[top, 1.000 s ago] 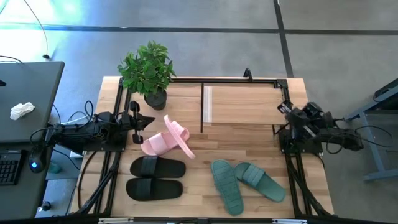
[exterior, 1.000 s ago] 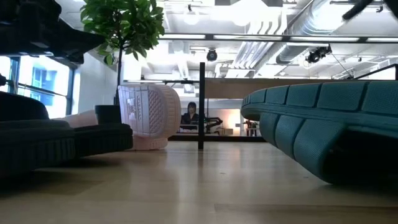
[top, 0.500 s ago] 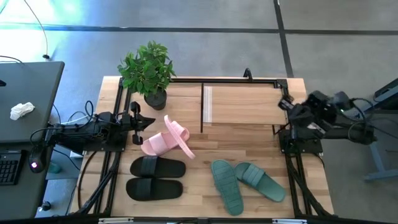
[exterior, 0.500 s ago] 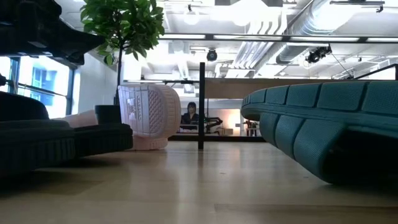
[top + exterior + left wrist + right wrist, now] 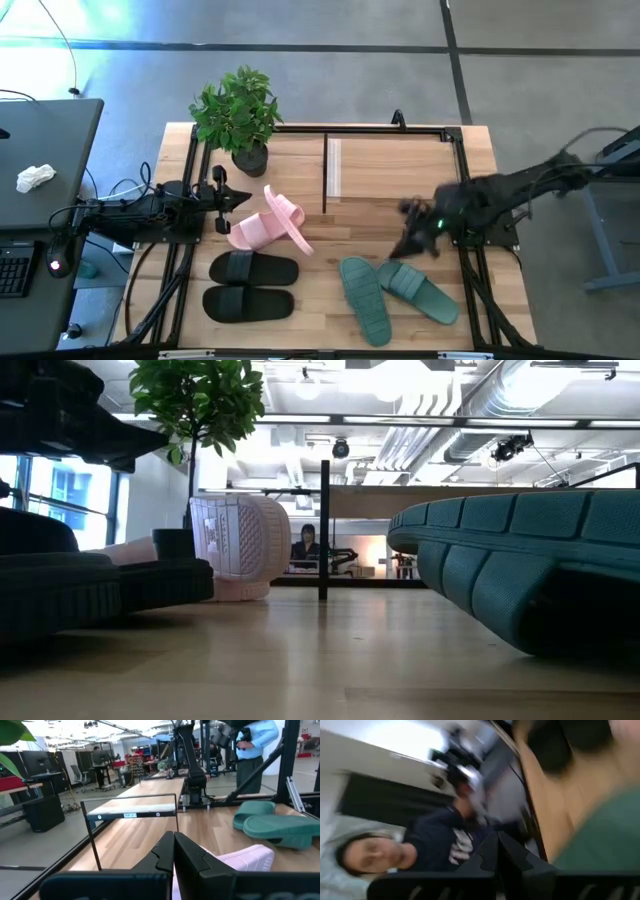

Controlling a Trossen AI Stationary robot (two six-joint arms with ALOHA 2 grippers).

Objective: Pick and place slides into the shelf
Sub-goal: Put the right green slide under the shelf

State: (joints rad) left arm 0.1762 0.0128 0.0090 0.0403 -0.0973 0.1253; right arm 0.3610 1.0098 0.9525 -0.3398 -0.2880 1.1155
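The right claw (image 5: 408,240) shows only as a blur — the green slides (image 5: 520,575) run off the low view.

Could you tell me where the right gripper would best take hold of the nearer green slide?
Probably by its strap. The green slide lies flat, sole down, so the raised strap is the one part fingers can close across. The right gripper, shut, hangs just beside it; coming from above, open, seems best.

Closed left fingers (image 5: 173,851), pink slide (image 5: 245,861) just beyond, green slides (image 5: 272,822), shelf (image 5: 131,813), person (image 5: 252,745) behind.
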